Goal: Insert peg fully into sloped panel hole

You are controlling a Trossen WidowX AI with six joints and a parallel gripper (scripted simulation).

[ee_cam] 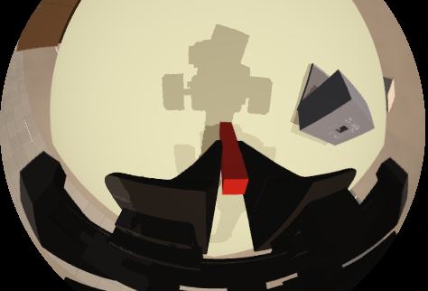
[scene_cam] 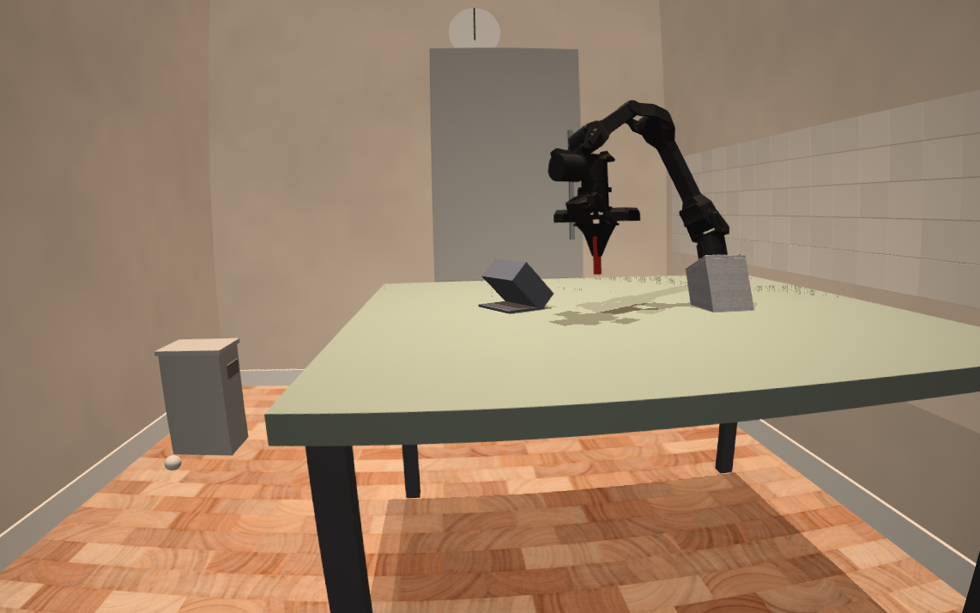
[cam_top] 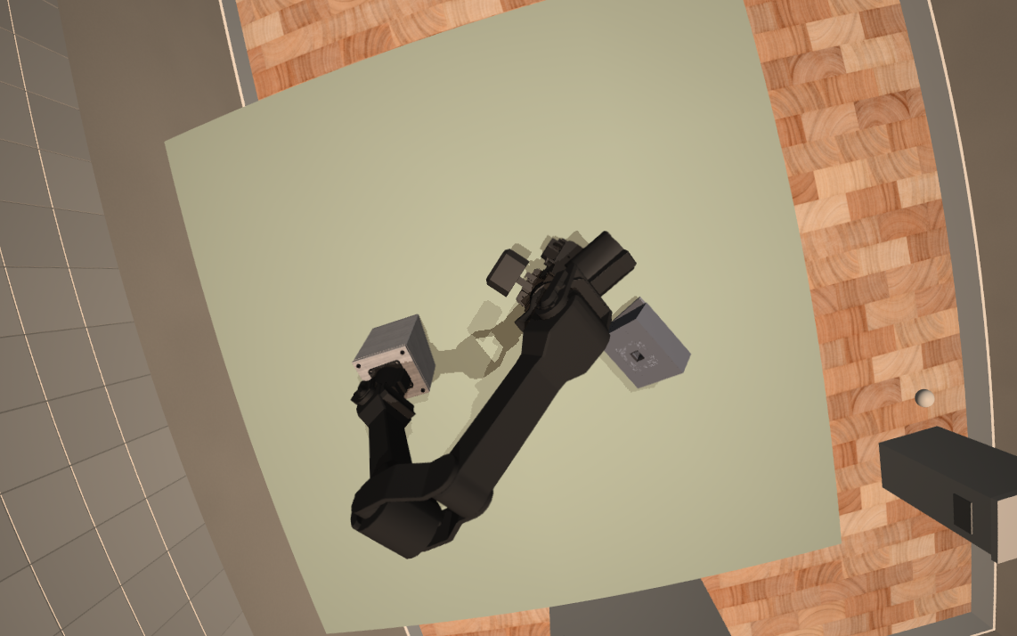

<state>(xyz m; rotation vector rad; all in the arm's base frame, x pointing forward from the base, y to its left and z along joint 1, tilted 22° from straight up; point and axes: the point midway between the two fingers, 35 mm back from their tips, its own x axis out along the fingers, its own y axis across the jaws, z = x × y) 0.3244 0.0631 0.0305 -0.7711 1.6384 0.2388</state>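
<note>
The tool (scene_cam: 595, 237) is clamped narrow on the red peg (scene_cam: 596, 257), which hangs straight down, well above the table (scene_cam: 479, 357), presumably to clear the sloped panel (scene_cam: 518, 282) beside it. The peg is slim and square-sided. The panel tilts on its flat foot, its small dark hole (cam_top: 637, 356) facing up, not yet entered.

a matt, pale olive table top (scene_cam: 479, 357) is shown on black legs. the arm's base block (scene_cam: 718, 282) looks like brushed metal. the sloped panel (cam_top: 649, 347) appears smooth matt grey, the peg (ee_cam: 232, 163) plain matt red, the floor (scene_cam: 524, 525) patchwork wood.
</note>
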